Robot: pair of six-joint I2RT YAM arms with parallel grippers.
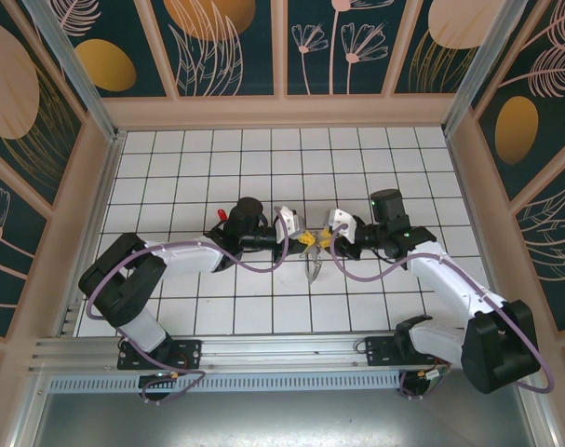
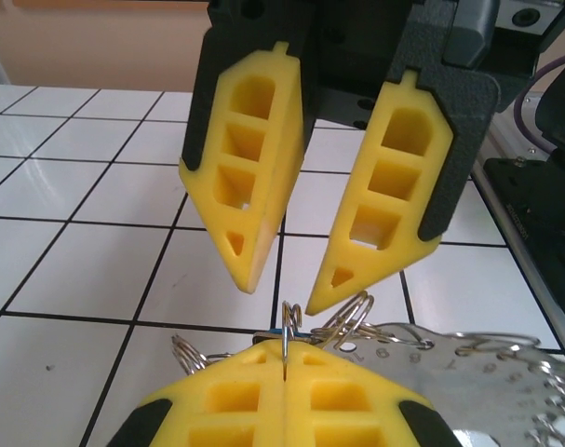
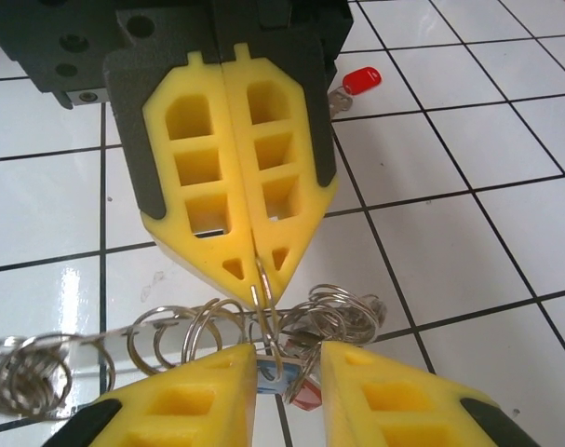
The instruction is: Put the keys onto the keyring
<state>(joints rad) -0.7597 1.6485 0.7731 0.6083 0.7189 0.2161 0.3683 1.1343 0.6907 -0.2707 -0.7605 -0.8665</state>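
The left gripper (image 3: 254, 265) is clamped tight on a thin wire of the keyring (image 3: 194, 331), holding it up at mid-table with its small rings (image 3: 343, 312) dangling. The right gripper (image 3: 287, 372) faces it, jaws partly open. A small red piece (image 3: 305, 396), perhaps a key's head, sits in the gap; I cannot tell whether it is gripped. Another red-headed key (image 3: 361, 81) lies on the tiles (image 3: 450, 140) to the left, beside the left arm. With jaws that slack, the red piece could drop before threading, or the pinched wire could swivel away.
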